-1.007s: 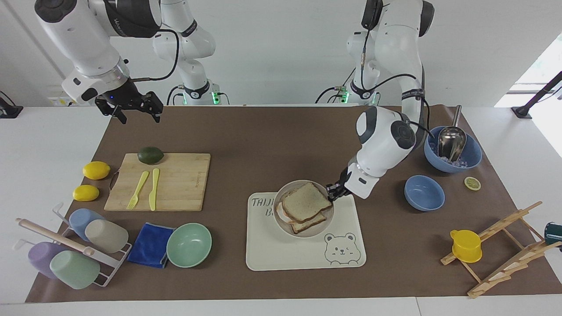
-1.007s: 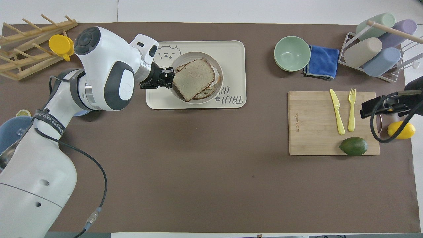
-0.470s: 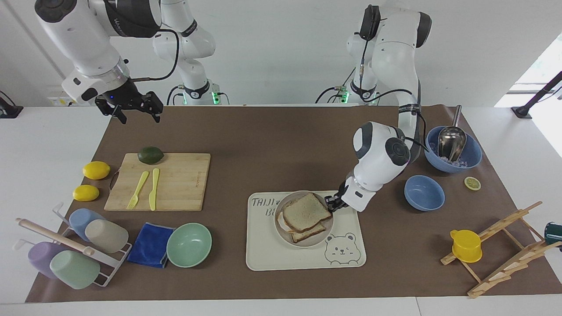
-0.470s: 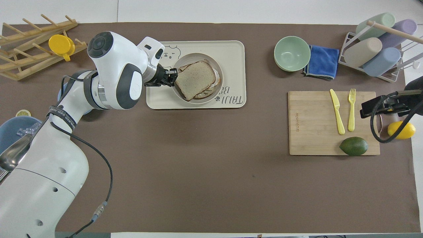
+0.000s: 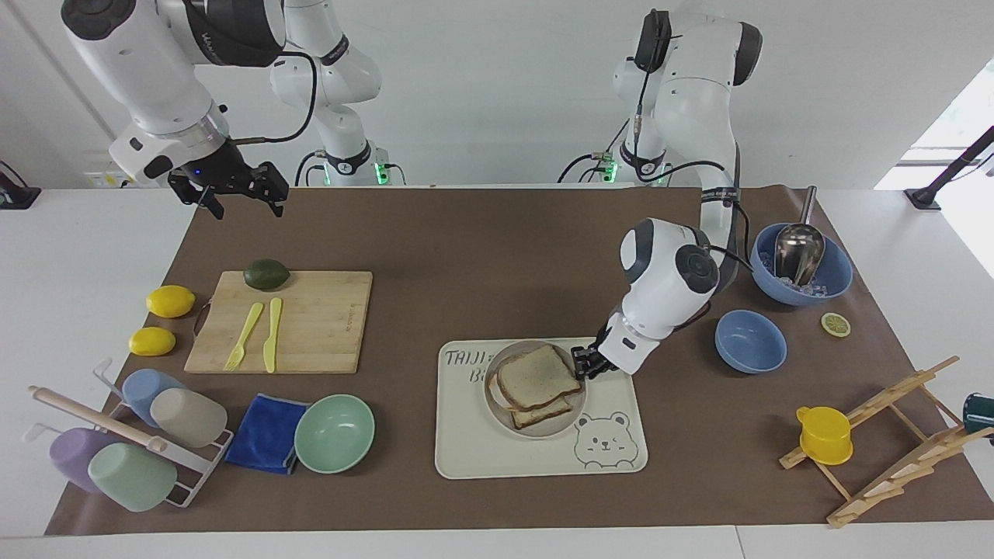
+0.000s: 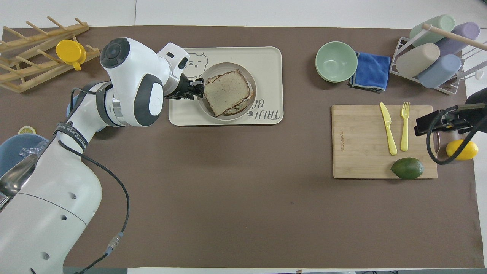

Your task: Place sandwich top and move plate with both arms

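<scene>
The plate (image 5: 543, 429) sits on or just above the bear tray (image 5: 481, 450). It carries the sandwich top (image 5: 537, 377), which lies on a lower slice that peeks out at its edge. My left gripper (image 5: 581, 363) is opening at the plate's rim at the side toward the left arm's end. In the overhead view the left gripper (image 6: 198, 88) meets the plate (image 6: 227, 65) beside the sandwich top (image 6: 227, 91). My right gripper (image 5: 237, 198) waits open and empty in the air by the cutting board's corner; it also shows in the overhead view (image 6: 437, 123).
A cutting board (image 5: 311, 326) holds a fork, a knife and an avocado, with two lemons (image 5: 170, 300) beside it. A mint bowl (image 5: 334, 433), blue cloth and cup rack lie toward the right arm's end. Two blue bowls (image 5: 749, 340) and a wooden rack (image 5: 893, 435) lie toward the left arm's end.
My left gripper has moved the plate with the sandwich down and away from the robots, toward the middle of the tray. The right arm has not moved.
</scene>
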Robot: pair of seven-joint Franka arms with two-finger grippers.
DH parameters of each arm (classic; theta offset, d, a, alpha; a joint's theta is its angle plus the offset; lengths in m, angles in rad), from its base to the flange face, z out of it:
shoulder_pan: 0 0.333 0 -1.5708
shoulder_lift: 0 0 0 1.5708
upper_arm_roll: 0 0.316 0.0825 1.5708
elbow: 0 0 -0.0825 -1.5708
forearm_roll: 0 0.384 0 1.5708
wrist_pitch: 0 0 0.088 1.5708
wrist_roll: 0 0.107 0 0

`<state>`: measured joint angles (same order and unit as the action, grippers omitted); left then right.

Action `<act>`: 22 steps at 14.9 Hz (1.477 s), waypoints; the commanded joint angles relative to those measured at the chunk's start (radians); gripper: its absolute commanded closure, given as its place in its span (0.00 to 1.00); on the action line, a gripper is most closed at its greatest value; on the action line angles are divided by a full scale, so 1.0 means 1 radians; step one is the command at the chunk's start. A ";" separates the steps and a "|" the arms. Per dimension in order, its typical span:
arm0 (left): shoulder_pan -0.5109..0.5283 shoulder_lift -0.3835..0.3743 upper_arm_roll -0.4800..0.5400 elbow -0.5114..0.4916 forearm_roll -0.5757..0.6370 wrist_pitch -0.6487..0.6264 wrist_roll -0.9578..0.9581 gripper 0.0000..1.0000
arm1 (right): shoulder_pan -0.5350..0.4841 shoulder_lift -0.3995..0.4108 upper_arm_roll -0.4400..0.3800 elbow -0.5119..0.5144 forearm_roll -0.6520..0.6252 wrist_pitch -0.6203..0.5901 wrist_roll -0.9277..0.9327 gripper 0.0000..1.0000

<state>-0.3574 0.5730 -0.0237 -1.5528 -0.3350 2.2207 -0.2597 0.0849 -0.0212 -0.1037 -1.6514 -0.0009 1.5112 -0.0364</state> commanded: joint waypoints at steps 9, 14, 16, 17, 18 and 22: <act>0.008 -0.286 0.257 -0.003 0.146 -0.303 0.013 0.00 | -0.007 -0.022 0.001 -0.024 0.007 0.003 -0.019 0.00; 0.029 -0.455 0.263 0.000 0.276 -0.544 0.017 0.00 | -0.007 -0.022 0.001 -0.024 0.007 0.001 -0.019 0.00; 0.029 -0.501 0.265 -0.001 0.292 -0.619 0.017 0.00 | -0.008 -0.022 0.001 -0.024 0.007 0.003 -0.019 0.00; 0.032 -0.518 0.265 -0.003 0.294 -0.656 0.017 0.00 | -0.007 -0.022 0.001 -0.024 0.007 0.003 -0.019 0.00; 0.035 -0.545 0.261 -0.003 0.294 -0.706 0.019 0.00 | -0.007 -0.022 0.001 -0.024 0.007 0.003 -0.019 0.00; 0.154 -0.625 0.141 -0.062 0.294 -0.773 0.083 0.00 | -0.007 -0.022 0.001 -0.024 0.007 0.001 -0.019 0.00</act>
<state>-0.2841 0.0049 0.2000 -1.5483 -0.0603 1.4606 -0.2258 0.0849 -0.0212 -0.1037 -1.6514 -0.0009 1.5112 -0.0364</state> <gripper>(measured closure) 0.000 0.000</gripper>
